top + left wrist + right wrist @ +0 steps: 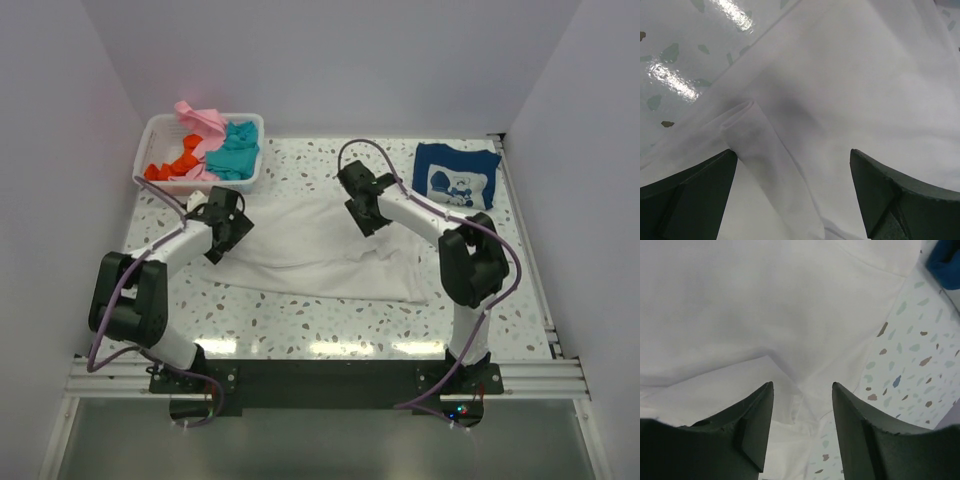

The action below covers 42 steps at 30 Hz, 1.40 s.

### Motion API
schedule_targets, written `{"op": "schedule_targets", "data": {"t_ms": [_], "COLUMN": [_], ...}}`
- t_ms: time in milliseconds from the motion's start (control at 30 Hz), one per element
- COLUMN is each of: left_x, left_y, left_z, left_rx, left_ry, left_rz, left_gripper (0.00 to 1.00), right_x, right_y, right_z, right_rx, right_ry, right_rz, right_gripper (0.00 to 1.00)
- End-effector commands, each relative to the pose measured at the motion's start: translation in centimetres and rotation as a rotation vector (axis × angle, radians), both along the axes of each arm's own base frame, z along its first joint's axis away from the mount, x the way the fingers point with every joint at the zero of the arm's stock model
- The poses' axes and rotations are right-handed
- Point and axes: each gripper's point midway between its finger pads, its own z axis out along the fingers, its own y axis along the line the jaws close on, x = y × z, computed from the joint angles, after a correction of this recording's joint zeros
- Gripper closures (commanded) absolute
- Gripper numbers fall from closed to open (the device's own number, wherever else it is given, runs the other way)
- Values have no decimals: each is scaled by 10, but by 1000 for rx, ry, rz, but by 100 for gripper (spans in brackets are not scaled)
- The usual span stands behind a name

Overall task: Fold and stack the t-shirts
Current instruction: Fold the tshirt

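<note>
A plain white t-shirt (320, 250) lies spread across the middle of the table. My left gripper (222, 225) is open at its left edge; in the left wrist view the gripper (792, 152) straddles a raised fold of the white cloth (755, 135). My right gripper (362, 205) is open over the shirt's far edge; in the right wrist view the gripper (802, 385) hangs above the white cloth (765, 305) near its hem. A folded navy blue t-shirt (456, 175) with a white cartoon print lies at the back right. Pink (200, 118), teal (235, 150) and orange (175, 163) shirts sit in the basket.
The white slotted basket (152, 125) stands at the back left, just behind the left gripper. White walls close in the left, back and right sides. Bare speckled table (300, 320) runs along the front, between the shirt and the arm bases.
</note>
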Motion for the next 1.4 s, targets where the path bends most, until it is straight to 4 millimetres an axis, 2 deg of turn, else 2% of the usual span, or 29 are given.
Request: {"op": "schedule_targets", "data": {"t_ms": [0, 33, 100, 133, 167, 233, 267, 300, 367, 400, 467, 500, 533, 567, 633, 767, 933, 1033, 1100, 1133, 1167, 1200, 1233, 1300, 1367], "left_x": [32, 34, 41, 44, 47, 55, 57, 60, 61, 63, 61, 62, 63, 64, 68, 79, 69, 54, 40, 35, 24, 19, 14, 3, -7], "left_y": [3, 2, 2, 2, 3, 3, 4, 6, 8, 10, 15, 17, 18, 20, 17, 11, 11, 19, 24, 28, 33, 38, 40, 41, 42], "left_z": [17, 16, 16, 16, 17, 17, 16, 15, 12, 12, 12, 14, 15, 17, 20, 22, 27, 42, 49, 51, 53, 55, 57, 61, 64], "left_rx": [15, 14, 18, 18, 18, 24, 29, 34, 38, 39, 47, 51, 52, 50, 33, 1, -1, 21, 38, 48, 63, 82, 89, 95, 94], "left_ry": [-92, -92, -97, -101, -106, -108, -107, -102, -88, -82, -71, -77, -82, -89, -108, -129, -130, -166, -198, -202, -195, -194, -191, -191, -198], "left_rz": [19, 15, 24, 28, 32, 41, 46, 55, 64, 74, 94, 107, 114, 123, 116, 94, 74, 83, 77, 85, 95, 109, 113, 94, 86], "left_gripper": [0, 0, 0, 0, 0, 0, 0, 0, 0, 0, 0, 0, 0, 0, 0, 0, 0, 0, 0, 0, 0, 0, 0, 0, 0], "right_x": [26, 26, 22, 20, 14, 5, -2, -7, -20, -24, -40, -44, -57, -61, -79, -98, -89, -76, -66, -57, -53, -50, -39, -31, -16], "right_y": [-2, -2, -2, 0, -2, -1, -4, -4, -6, -7, 1, 3, 13, 17, 25, 51, 62, 69, 69, 73, 73, 75, 77, 81, 87], "right_z": [20, 23, 33, 35, 40, 43, 37, 44, 37, 44, 35, 39, 32, 31, 26, 17, -2, -7, -19, -15, -26, -28, -25, -29, -19], "right_rx": [30, 40, 82, 104, 126, 164, 164, 193, 210, 236, 296, 323, 381, 415, 479, 645, 657, 655, 628, 625, 608, 603, 601, 597, 609], "right_ry": [-142, -152, -176, -184, -192, -190, -175, -184, -161, -171, -117, -120, -62, -46, -1, 74, 104, 87, 84, 65, 83, 84, 53, 45, -4], "right_rz": [-95, -103, -122, -128, -128, -133, -139, -140, -150, -151, -128, -120, -96, -84, -59, -4, -5, -2, -16, -13, -22, -22, -31, -34, -23], "right_gripper": [44, 34, 27, 12, 1, 1, 1, 1, 1, 1, 1, 1, 1, 1, 1, 1, 1, 1, 1, 1, 1, 1, 1, 1, 1]}}
